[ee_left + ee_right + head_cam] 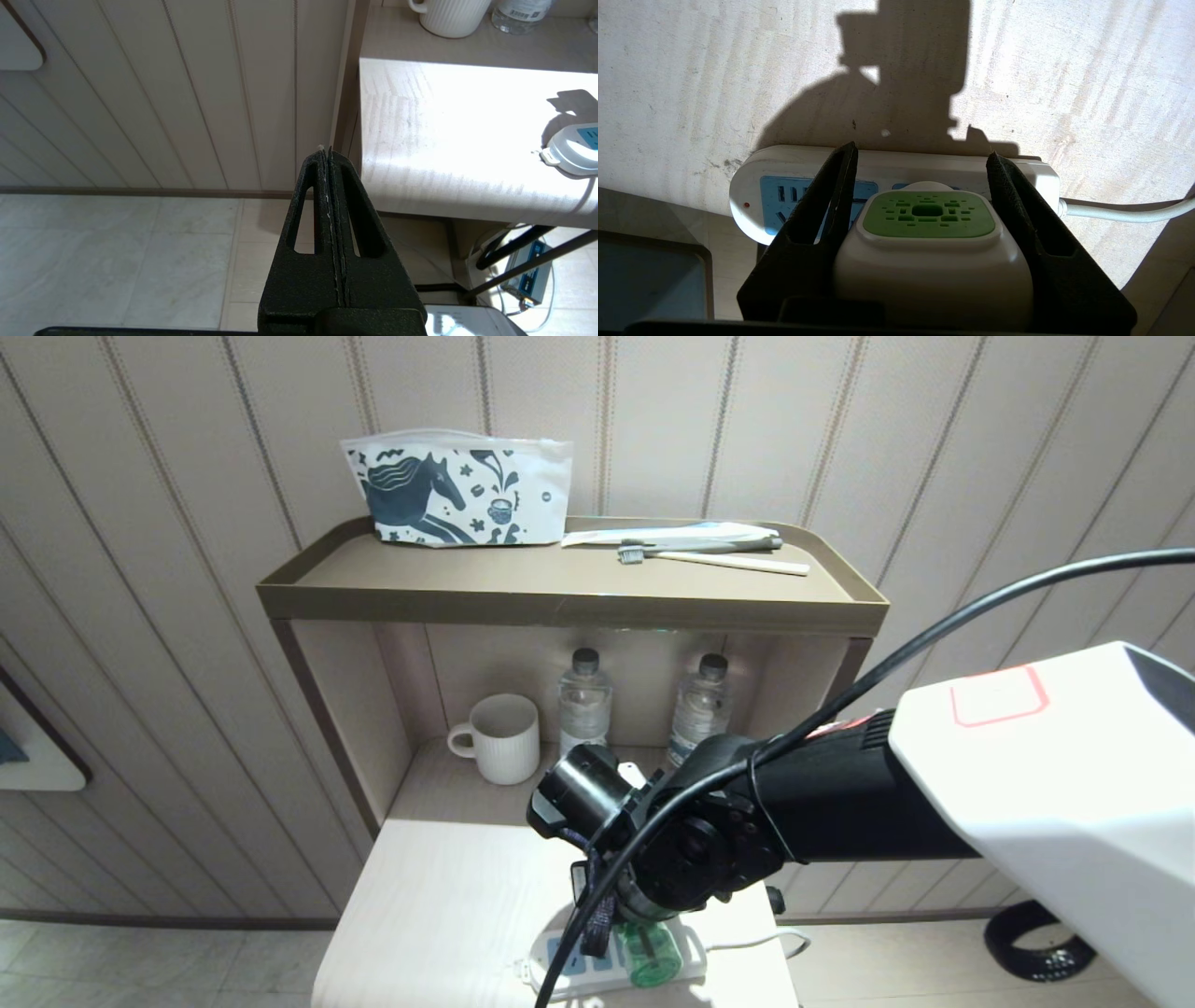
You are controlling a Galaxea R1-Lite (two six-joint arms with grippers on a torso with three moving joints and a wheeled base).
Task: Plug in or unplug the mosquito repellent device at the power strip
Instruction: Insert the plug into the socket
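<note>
Black fingers [831, 196] of the right gripper [924, 186] stand either side of the repellent device [929, 242], pressed against its white head, so the hold looks firm; its green top patch faces the wrist camera. Beyond it lies the power strip [896, 161], with a light-blue socket face showing at about nine o'clock from the device and the white cord [1125, 212] running off at three o'clock. In the head view the right arm reaches down over the table's [448, 896] right-hand edge, and the green bottle of the device sits over the strip at six o'clock of that view.

Whether the pins are seated in a socket or hang just clear of it cannot be told. I judge the step to be the seating or the pulling itself, the device gripped right at the strip. The next move calls for a straight push or pull along the pins without tilting; the light strip could slide or lift with the device.

Parked off the table at its nine o'clock side, the left gripper [329, 154] hangs over the floor, fingers pressed together
</note>
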